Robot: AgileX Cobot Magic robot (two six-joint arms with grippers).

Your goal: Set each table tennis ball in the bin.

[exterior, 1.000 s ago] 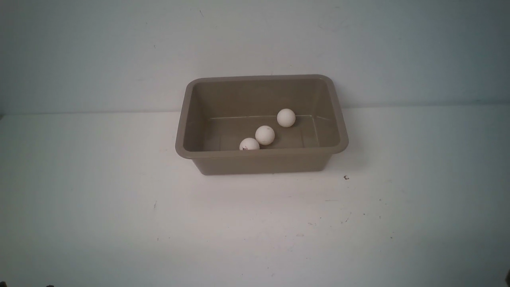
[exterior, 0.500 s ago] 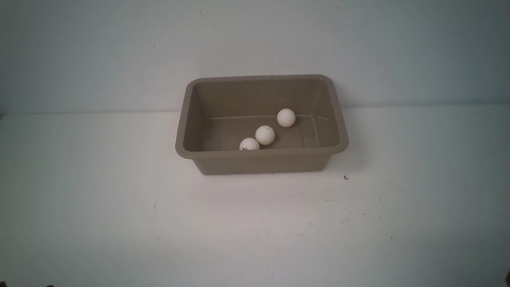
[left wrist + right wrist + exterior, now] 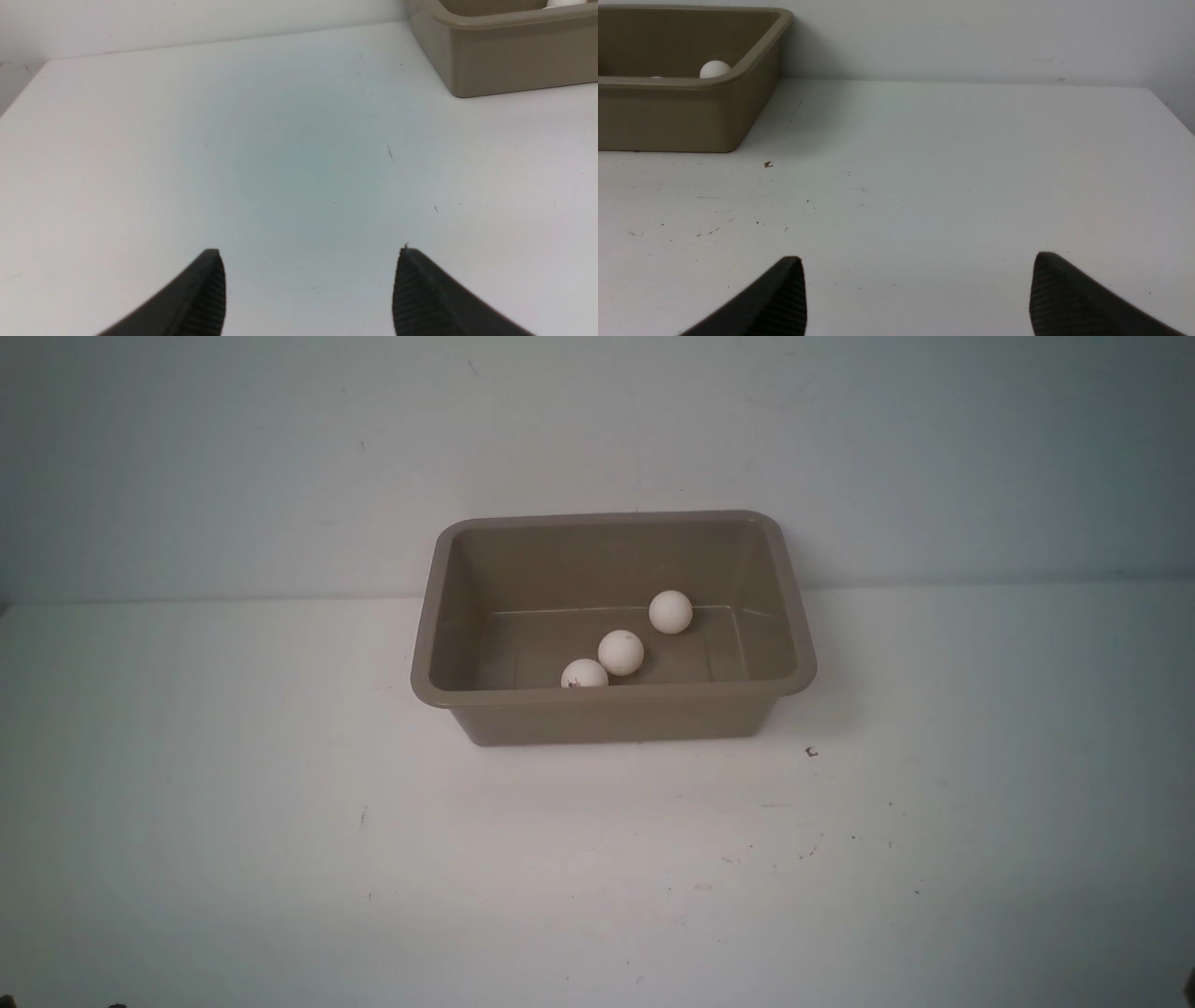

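A: What is seen, from the biggest thing down?

B: A white table (image 3: 280, 821) is seen, with the tan bin (image 3: 611, 714) set at its back. Three table tennis balls (image 3: 621, 651) are held inside it.

A: And the grippers?

B: The left gripper (image 3: 309, 254) and right gripper (image 3: 917, 261) are spread wide, and nothing is gripped.

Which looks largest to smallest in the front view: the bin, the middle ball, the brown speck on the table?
1. The bin, by far the largest.
2. The middle ball, much like the other two balls in size.
3. The brown speck, tiny, on the table.
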